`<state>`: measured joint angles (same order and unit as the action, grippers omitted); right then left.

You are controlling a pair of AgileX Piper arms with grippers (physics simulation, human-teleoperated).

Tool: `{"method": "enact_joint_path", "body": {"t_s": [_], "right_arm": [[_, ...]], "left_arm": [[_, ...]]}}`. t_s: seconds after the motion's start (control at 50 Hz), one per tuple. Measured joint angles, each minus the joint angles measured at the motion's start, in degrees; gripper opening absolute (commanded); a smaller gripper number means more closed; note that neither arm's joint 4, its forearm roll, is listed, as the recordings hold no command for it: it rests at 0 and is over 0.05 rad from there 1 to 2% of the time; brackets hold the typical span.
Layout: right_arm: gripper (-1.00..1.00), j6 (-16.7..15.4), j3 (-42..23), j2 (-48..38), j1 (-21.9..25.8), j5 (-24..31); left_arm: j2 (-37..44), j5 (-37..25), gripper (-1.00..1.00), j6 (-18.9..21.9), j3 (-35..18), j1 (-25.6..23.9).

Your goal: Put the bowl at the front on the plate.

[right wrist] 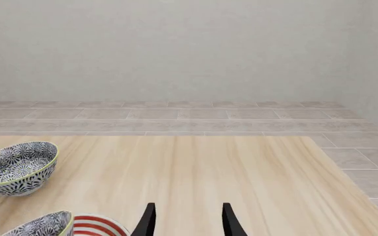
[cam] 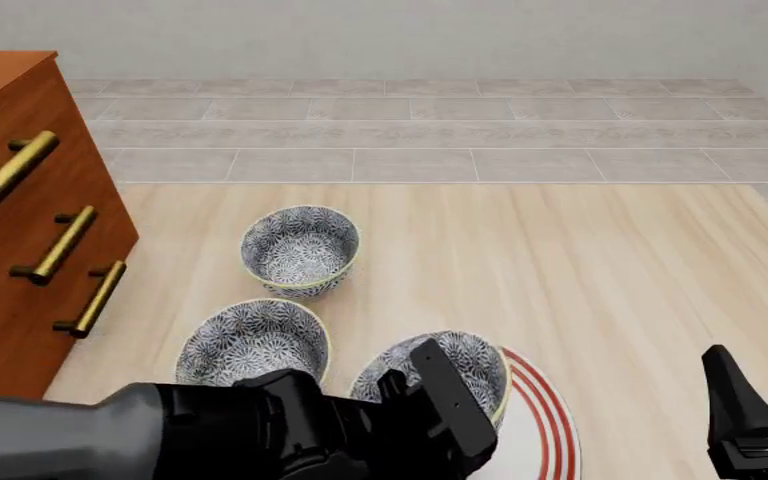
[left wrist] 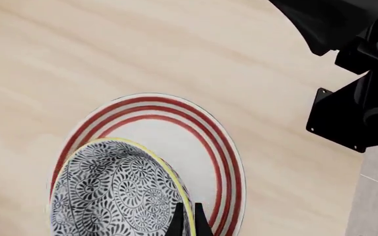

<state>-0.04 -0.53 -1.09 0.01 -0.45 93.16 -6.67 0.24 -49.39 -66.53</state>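
One round patterned bowl, rim pinched by left gripper, over glossy red-ringed plate; right gripper spread wide.

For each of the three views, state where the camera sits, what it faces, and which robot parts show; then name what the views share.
Left wrist: behind the left gripper, looking down on the bowl over the plate; fingertips pinch the rim.
Front: above and behind the arms, facing forward over the table; left arm bulk and right gripper show.
Right wrist: behind the right gripper, facing forward; open fingertips show.
All three show bowl and plate.
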Motion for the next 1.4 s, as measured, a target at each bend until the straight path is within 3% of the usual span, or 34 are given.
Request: {"method": "enact_joint_path", "body": {"t_s": [0.52, 0.54, 1.06, 1.4], "right_arm": [[1.00, 0.00, 0.00, 0.00, 0.00, 0.00], [1.00, 0.00, 0.00, 0.00, 0.00, 0.00], [1.00, 0.00, 0.00, 0.00, 0.00, 0.00], [1.00, 0.00, 0.00, 0.00, 0.00, 0.00]], "left_arm": [[1.88, 1.20, -1.00, -0.19, -0.01, -1.06], [1.92, 1.20, 1.00, -0.19, -0.03, -1.09], [-0.50, -1.76, 1.00, -0.45, -0.93, -1.65], [-13.33, -7.88, 1.00, 1.85, 2.82, 0.62]]}}
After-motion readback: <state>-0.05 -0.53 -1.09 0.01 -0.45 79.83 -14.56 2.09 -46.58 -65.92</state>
